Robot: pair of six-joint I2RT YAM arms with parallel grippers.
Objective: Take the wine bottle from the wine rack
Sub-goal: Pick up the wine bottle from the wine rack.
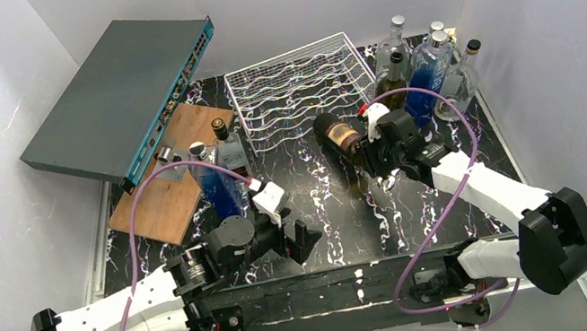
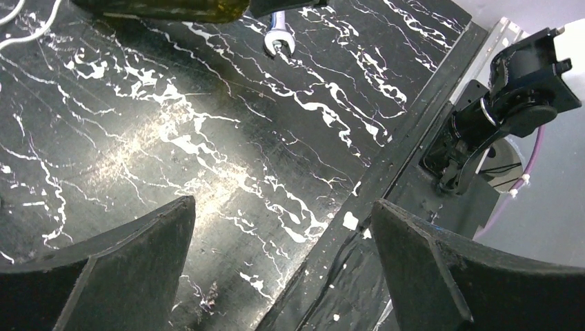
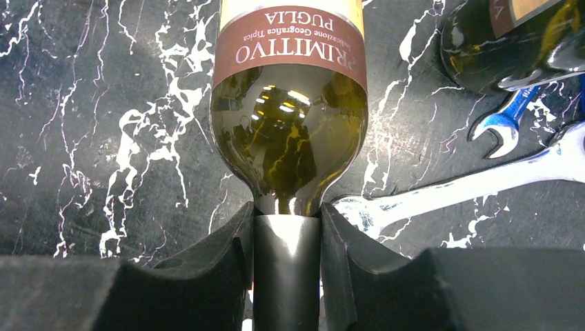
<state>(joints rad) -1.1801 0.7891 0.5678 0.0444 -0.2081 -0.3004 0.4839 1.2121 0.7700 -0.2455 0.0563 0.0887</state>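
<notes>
Right gripper (image 3: pixel 286 231) pinches bottle (image 3: pixel 290 131) neck; bottle is off rack (image 1: pixel 300 91), just in front. Left gripper (image 2: pixel 281 207) spread wide over table (image 2: pixel 207 138).

A black marble-patterned surface (image 1: pixel 331 245) with white veins carries everything. At far left a flat grey network switch (image 1: pixel 114 97) lies aslant, its port-lined edge over a brown wooden board (image 1: pixel 168 197). At the board's right edge stand a blue glass bottle with a silver cap (image 1: pixel 222 192) and a clear black-capped bottle (image 1: pixel 231 151). At far right a cluster stands close together: a clear silver-capped bottle (image 1: pixel 390 48), a tall blue bottle (image 1: pixel 430 73) and a round clear flask (image 1: pixel 456 87). Two wrenches lie flat on the surface, a chrome wrench (image 3: pixel 476 181) and a blue-ended wrench (image 3: pixel 498 129) just beyond it.
</notes>
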